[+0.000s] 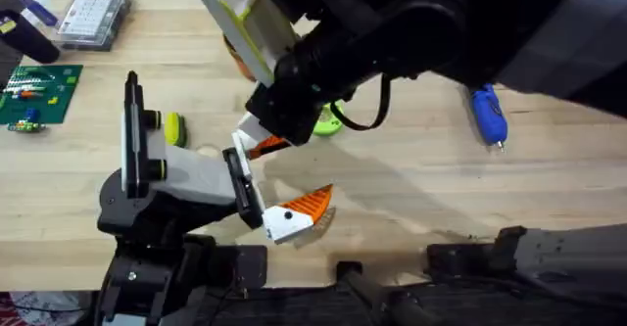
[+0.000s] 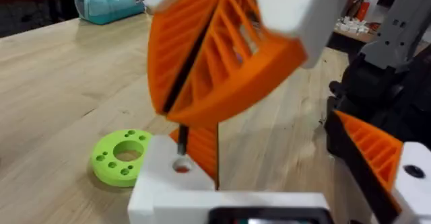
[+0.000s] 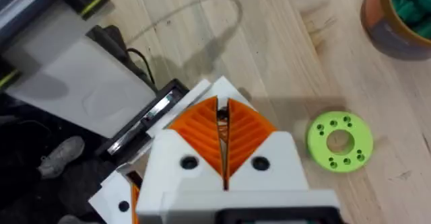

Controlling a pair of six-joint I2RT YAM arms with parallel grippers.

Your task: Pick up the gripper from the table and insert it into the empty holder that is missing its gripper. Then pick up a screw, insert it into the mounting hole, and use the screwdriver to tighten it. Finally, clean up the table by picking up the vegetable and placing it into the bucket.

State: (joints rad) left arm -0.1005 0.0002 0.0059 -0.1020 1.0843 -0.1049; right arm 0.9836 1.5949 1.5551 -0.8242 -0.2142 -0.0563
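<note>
The holder (image 1: 176,181), grey on a black base, lies at the table's left. At its right end sits the white gripper piece (image 2: 168,183) with orange ribs and a mounting hole (image 2: 181,165). My right gripper (image 1: 259,136) (image 2: 180,120) (image 3: 222,126) hangs just above it, shut on a thin screw (image 2: 182,135) whose tip points into the hole. My left gripper (image 2: 283,163) is open, and its other orange finger (image 2: 377,158) stands well apart from the piece. The blue screwdriver (image 1: 487,114) lies at the right. Something green lies in the orange bucket (image 3: 377,23); I cannot tell if it is the vegetable.
A lime-green ring (image 1: 328,122) (image 2: 120,157) (image 3: 339,141) lies just beyond the right gripper. A clear parts box (image 1: 93,18) and a green circuit board (image 1: 39,93) sit at the far left. The right arm spans the upper middle of the table.
</note>
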